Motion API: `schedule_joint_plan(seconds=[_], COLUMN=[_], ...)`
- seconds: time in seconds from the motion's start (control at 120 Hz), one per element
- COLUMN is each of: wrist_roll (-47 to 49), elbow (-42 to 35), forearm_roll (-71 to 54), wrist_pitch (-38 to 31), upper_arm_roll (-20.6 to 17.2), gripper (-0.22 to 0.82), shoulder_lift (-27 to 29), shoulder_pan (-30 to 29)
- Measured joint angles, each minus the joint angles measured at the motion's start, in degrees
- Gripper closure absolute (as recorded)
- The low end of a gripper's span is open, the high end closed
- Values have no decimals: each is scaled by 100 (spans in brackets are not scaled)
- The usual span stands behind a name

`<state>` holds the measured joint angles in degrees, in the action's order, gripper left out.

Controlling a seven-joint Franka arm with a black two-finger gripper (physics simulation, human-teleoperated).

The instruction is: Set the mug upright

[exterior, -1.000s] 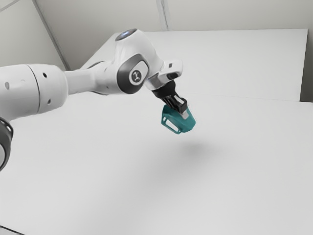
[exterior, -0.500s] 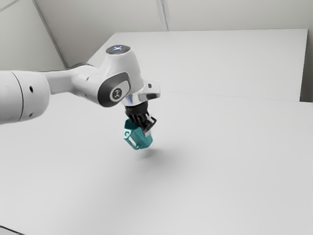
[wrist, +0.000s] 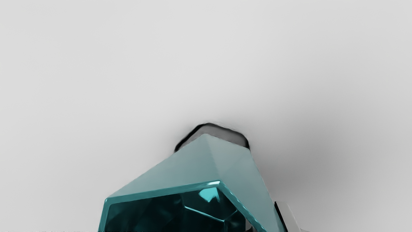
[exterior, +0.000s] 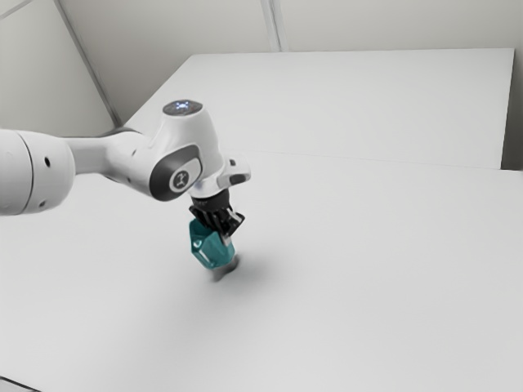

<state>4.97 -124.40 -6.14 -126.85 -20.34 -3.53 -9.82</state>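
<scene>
Teal mug pinched by its wall in my gripper, mouth up, low at the table, exterior view's left. Placing step, I judge: level base, settle, release.

A broad white table stretches out before pale grey walls

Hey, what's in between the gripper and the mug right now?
Nothing lies there: the exterior view shows the gripper right at the teal mug, and the wrist view shows one finger against the mug's outer wall.
</scene>
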Motion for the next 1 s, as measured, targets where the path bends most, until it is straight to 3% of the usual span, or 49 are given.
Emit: schedule_joint_plan(seconds=[0.267, 0.458, 0.583, 0.833, 1.0], wrist_roll=[213, 282, 324, 367, 406], elbow=[-59, -76, -26, 590, 1694], forearm_roll=[-54, -111, -122, 193, 534], wrist_pitch=[-191, -228, -99, 641, 1400], upper_arm_roll=[5, -6, -60, -61, -51], gripper=[77, 38, 21, 7, 3], shoulder_lift=[-214, -157, 81, 464, 417], shoulder_pan=[-100, -88, -78, 102, 127])
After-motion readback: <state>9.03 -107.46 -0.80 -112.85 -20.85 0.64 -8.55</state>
